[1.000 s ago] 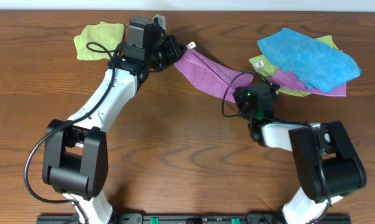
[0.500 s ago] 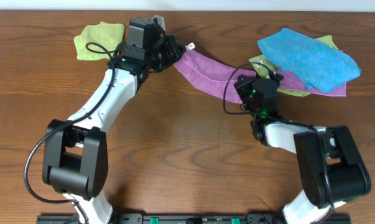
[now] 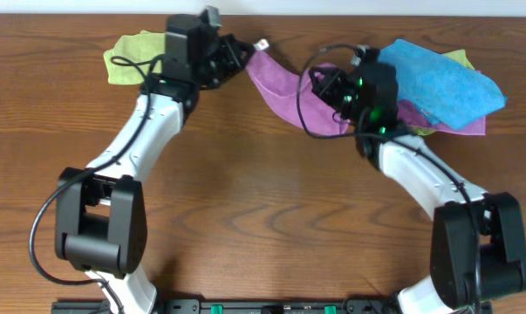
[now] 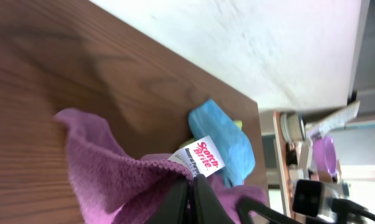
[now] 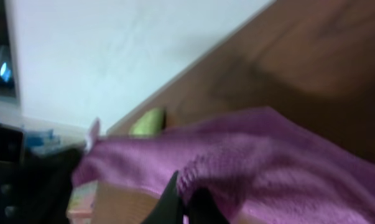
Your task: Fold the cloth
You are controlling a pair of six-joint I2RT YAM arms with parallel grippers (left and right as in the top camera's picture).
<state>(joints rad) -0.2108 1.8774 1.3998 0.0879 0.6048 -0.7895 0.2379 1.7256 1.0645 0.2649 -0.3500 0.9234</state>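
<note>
Plainly the pick-up and spreading step is in hand: the cloth (image 3: 278, 87) hangs slack between the two arms near the far edge of the table (image 3: 245, 201), the left gripper (image 3: 243, 55) pinching the corner with the white tag (image 4: 203, 155) and the right gripper (image 3: 322, 87) pinching a bunch of its other end, just beside the blue cloth (image 3: 437, 78). Judging from the sag, the next move calls for drawing the held ends apart until the edge runs taut, then laying the cloth flat on bare wood before any fold
</note>
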